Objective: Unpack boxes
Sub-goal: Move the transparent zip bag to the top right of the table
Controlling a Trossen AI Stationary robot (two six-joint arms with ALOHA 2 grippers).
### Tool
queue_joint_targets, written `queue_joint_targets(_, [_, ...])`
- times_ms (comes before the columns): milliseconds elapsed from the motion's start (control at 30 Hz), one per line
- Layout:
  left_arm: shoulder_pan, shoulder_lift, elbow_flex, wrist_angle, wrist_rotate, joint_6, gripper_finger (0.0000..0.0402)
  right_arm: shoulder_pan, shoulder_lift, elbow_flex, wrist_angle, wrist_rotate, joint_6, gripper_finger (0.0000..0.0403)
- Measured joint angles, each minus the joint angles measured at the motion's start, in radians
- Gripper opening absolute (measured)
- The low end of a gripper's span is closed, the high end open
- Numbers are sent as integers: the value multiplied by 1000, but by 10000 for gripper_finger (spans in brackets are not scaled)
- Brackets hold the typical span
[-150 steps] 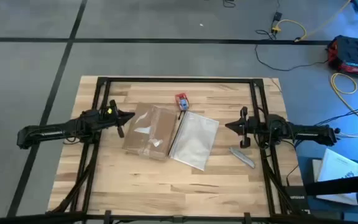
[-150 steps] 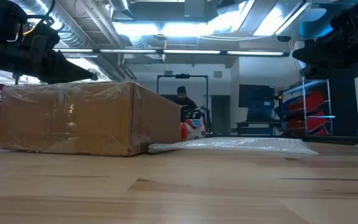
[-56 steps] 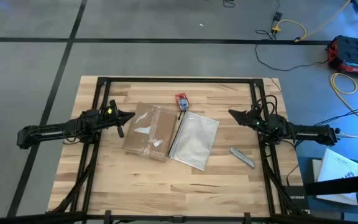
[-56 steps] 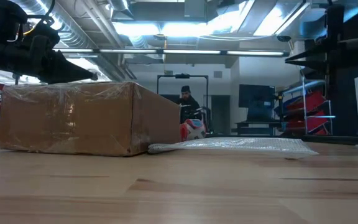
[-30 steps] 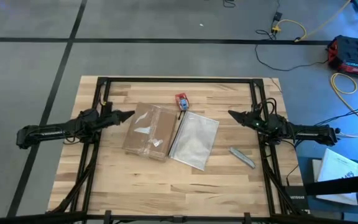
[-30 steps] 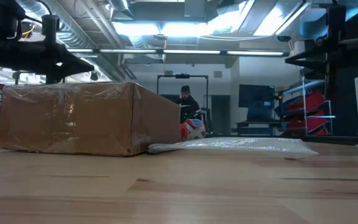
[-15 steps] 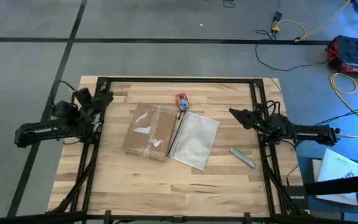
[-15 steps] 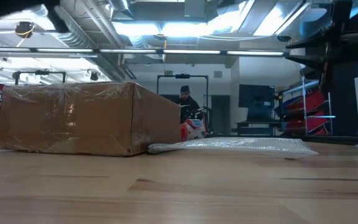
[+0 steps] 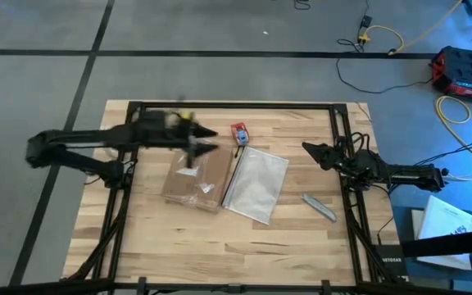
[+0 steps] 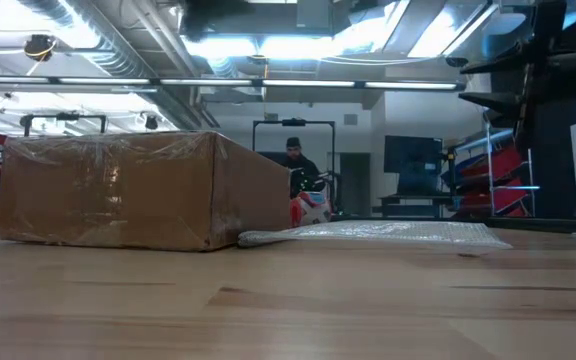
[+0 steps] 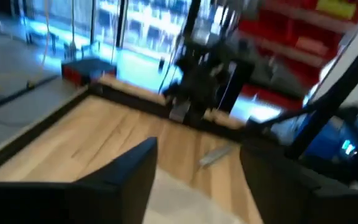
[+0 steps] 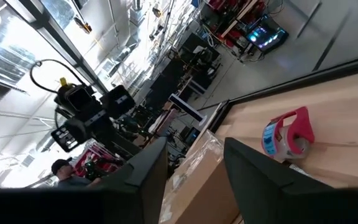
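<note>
Above the cardboard box, my left gripper hangs open, empty; right gripper parted, empty. Box taped; unpacking unstarted.

Overhead and table-level cameras share the box.

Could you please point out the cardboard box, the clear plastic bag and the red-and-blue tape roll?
cardboard box (image 9: 193, 182): high view, on its taped top.
clear plastic bag (image 9: 257, 184): high view, on the bag's middle.
red-and-blue tape roll (image 12: 286, 134): right wrist view, on its red holder.
</note>
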Motion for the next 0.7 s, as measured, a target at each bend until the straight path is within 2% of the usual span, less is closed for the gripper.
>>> queue_joint_targets(133, [-36,235,99,-4,13,124,264,0,0,0,5,0,-18,147])
queue_joint_targets(333, [-77,529,286,-76,18,274,269,0,0,0,3,-5,-23,147])
queue_joint_targets(533, [-117,723,452,-195,38,449,269,0,0,0,2,-26,-24,147])
queue_joint_targets(700, [-137,831,506,-353,40,502,269,0,0,0,2,-36,-24,147])
